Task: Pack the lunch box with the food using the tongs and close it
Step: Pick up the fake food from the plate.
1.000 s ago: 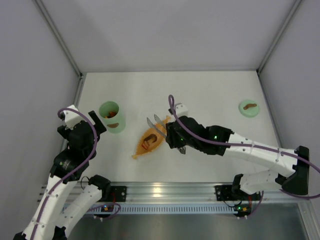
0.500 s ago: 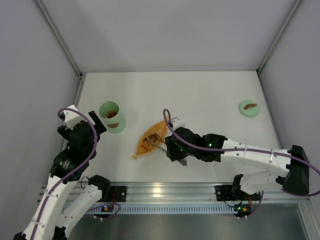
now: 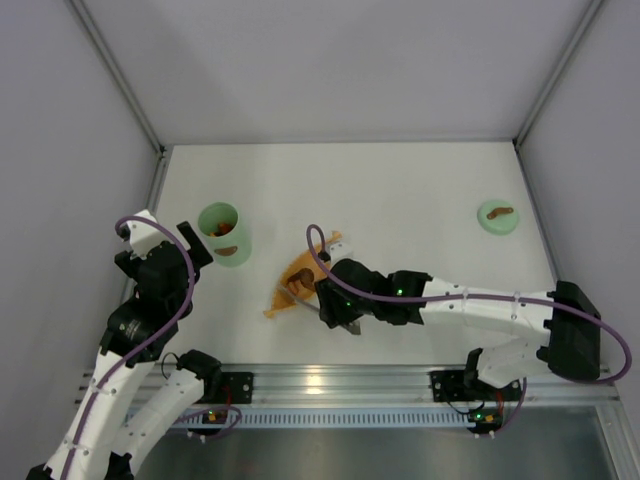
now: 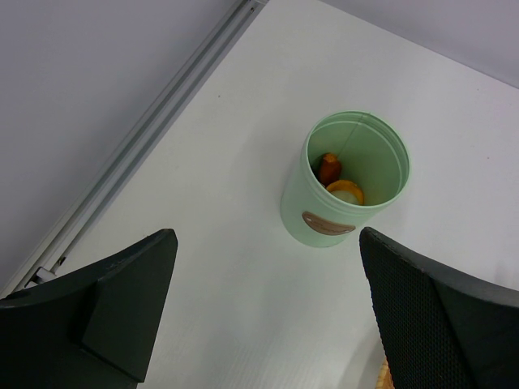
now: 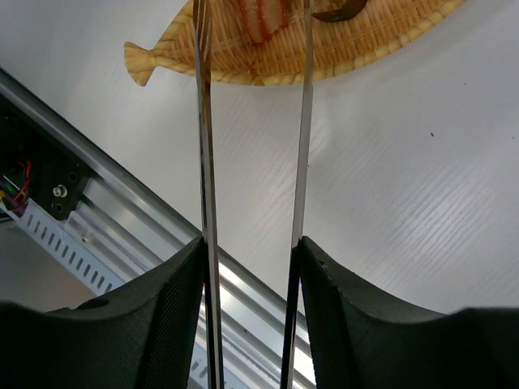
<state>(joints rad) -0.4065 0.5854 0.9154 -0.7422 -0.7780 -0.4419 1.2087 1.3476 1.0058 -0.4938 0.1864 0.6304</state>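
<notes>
Silver-grey slim metal tongs [image 5: 205, 146] gripped in right fingers [image 5: 154, 324], arms apart to straddle striped toy food [image 5: 263, 16] on orange woven leaf-shaped tray [image 5: 365, 49]. Left fingers [image 4: 122, 300] released, empty.

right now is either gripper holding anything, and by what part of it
The right gripper holds the tongs, its fingers pressing the outsides of both arms well back from the tips. The left gripper is open and holds nothing.

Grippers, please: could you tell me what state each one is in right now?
Left gripper: open, holding nothing.
Right gripper: closed on the tongs.
</notes>
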